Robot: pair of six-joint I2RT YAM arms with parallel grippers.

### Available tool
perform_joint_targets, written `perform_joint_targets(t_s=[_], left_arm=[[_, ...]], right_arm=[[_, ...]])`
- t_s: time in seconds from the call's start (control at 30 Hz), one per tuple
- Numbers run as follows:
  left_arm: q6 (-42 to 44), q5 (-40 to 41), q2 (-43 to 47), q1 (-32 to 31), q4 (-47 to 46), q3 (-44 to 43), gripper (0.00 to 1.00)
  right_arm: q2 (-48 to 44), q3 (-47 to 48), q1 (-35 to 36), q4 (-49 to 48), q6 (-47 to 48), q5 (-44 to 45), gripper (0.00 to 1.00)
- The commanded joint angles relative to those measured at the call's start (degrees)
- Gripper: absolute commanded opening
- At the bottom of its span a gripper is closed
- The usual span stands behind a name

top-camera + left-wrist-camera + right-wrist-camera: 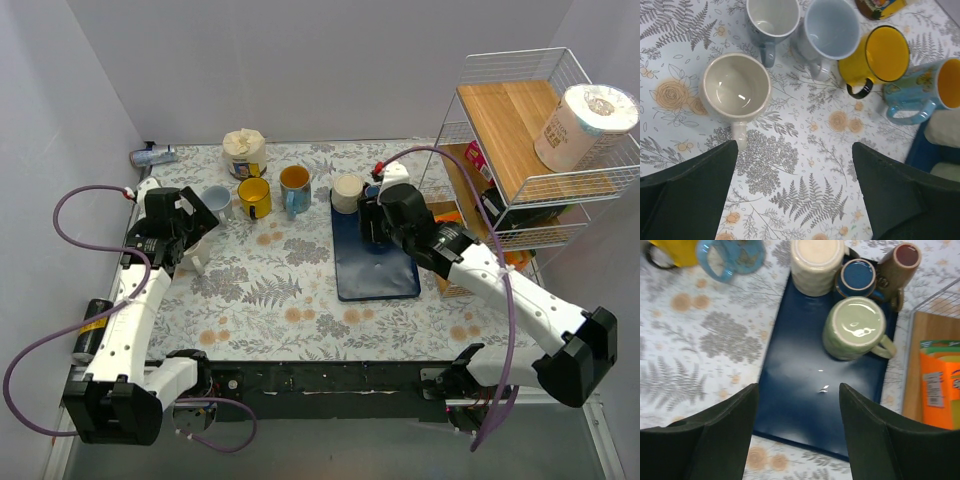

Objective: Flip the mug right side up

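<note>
Several mugs stand bottom-up at the far end of the dark blue tray point(805, 390): a pale green mug point(855, 327), a cream mug point(817, 262), a small blue mug point(857, 276) and a brown mug point(900, 262). My right gripper point(797, 435) is open and empty, above the tray's bare part, short of the green mug. My left gripper point(795, 200) is open and empty over the tablecloth, near an upright cream mug point(736, 86). Upright grey point(772, 17), light blue point(830, 27), yellow point(882, 55) and teal point(935, 87) mugs stand beyond it.
A wire rack point(520, 130) with a wooden shelf and a paper roll point(585, 125) stands at the right, close to the tray. An orange box point(940, 385) lies beside the tray. A cream canister point(244, 152) stands and a bottle point(152, 155) lies on its side at the back.
</note>
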State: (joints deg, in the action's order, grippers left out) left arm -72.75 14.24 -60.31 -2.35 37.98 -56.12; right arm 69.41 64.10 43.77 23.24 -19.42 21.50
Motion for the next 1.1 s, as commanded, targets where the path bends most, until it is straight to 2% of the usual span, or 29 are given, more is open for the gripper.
perform_joint_targets(t_s=[0.0,0.1,0.2,0.33,0.5,0.7,0.87,1.07], left_arm=[[1.4,-5.2,2.4,0.3,5.5,-4.5,0.98],[1.1,-8.7,3.0,0.2,4.2,-4.4,0.98],[0.9,-11.5,3.4,0.2,2.8,-3.5,0.98],[1.0,-13.0,3.3,0.2,2.1,-2.5,0.98],[1.9,-14.2,2.2,0.2,1.3,-2.4,0.98],[2.3,-14.2,0.9,0.2,0.5,-3.6,0.98],[2.7,-14.0,0.5,0.2,0.6,-3.6,0.98],[2.9,-13.7,-0.2,0.3,0.8,-3.7,0.98]], right_arm=[[5.3,2.6,-1.4,0.7,22.1,6.0,0.74],[9.4,3.5,-3.4,2.6,33.8,4.4,0.75],[12.2,4.7,-8.0,5.6,39.5,-3.0,0.75],[15.7,5.2,-13.9,6.8,44.6,-5.6,0.74],[18.2,3.7,-16.3,3.6,54.5,-10.2,0.74],[22.3,2.8,-17.9,-0.8,60.6,-13.1,0.74],[25.3,2.4,-19.7,-3.4,64.9,-12.4,0.72],[26.0,0.9,-22.1,-8.4,67.9,-17.1,0.71]])
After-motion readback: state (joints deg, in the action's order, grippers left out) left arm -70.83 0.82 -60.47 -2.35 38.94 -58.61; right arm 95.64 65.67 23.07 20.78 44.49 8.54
